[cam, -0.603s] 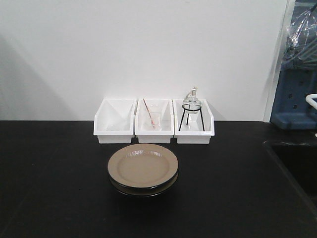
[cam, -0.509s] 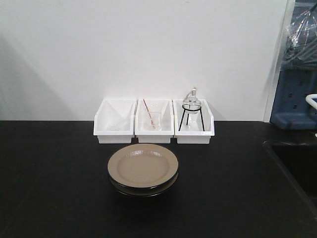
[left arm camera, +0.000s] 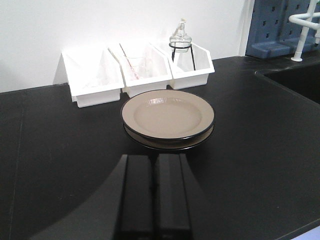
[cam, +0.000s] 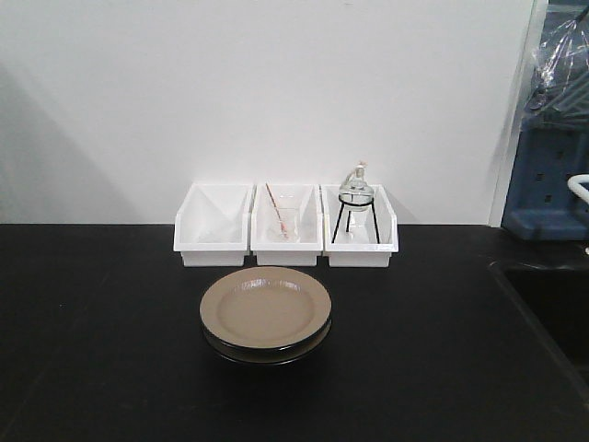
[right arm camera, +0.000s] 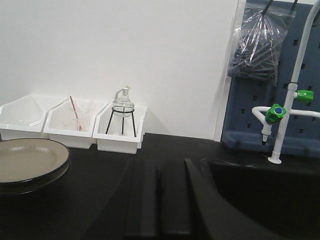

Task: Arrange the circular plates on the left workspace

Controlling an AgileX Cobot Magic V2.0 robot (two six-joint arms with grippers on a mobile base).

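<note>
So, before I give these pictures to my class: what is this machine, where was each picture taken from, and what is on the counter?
It is a robot with two arms, each with a camera by its wrist. One picture faces the bench from the front; the other two look along each arm.

On the black countertop two tan plates sit stacked, the upper one slightly off centre. Behind them stand three white bins: the left one looks empty, the middle holds a glass beaker with a rod, the right holds a glass burner on a wire stand. A sink and tap lie to the right.

The dark bars at the bottom of the wrist views are the left gripper and right gripper, both closed and holding nothing.
</note>
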